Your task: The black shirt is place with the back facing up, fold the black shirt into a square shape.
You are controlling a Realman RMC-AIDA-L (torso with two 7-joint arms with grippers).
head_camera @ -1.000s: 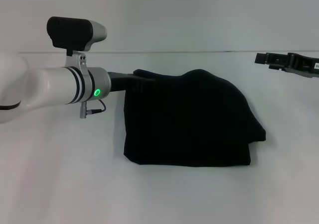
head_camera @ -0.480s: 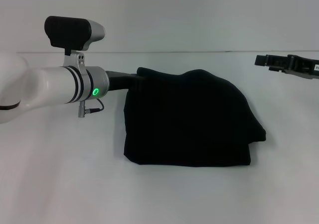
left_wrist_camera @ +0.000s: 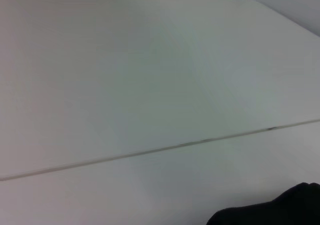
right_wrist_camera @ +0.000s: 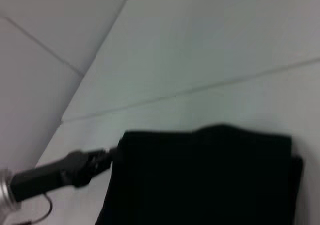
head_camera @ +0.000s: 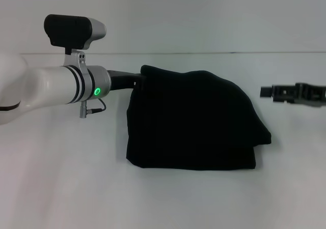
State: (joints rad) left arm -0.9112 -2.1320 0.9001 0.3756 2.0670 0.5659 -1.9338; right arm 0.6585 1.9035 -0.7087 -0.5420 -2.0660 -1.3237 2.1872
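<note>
The black shirt (head_camera: 193, 122) lies folded into a thick, roughly square bundle in the middle of the white table (head_camera: 61, 178). My left gripper (head_camera: 138, 81) is at the shirt's far left corner, shut on the fabric, and that corner stands slightly raised. The right wrist view shows the shirt (right_wrist_camera: 210, 180) with the left gripper (right_wrist_camera: 107, 157) at its corner. A small part of the shirt (left_wrist_camera: 280, 210) shows in the left wrist view. My right gripper (head_camera: 265, 92) hovers apart from the shirt, off its right side.
A seam in the table top runs behind the shirt, and the table goes on beyond it. My white left arm (head_camera: 46, 86) reaches in over the table's left side.
My right gripper has dropped lower, level with the shirt's upper part. My left gripper has shifted slightly up and left, and the shirt's far left corner has risen with it.
</note>
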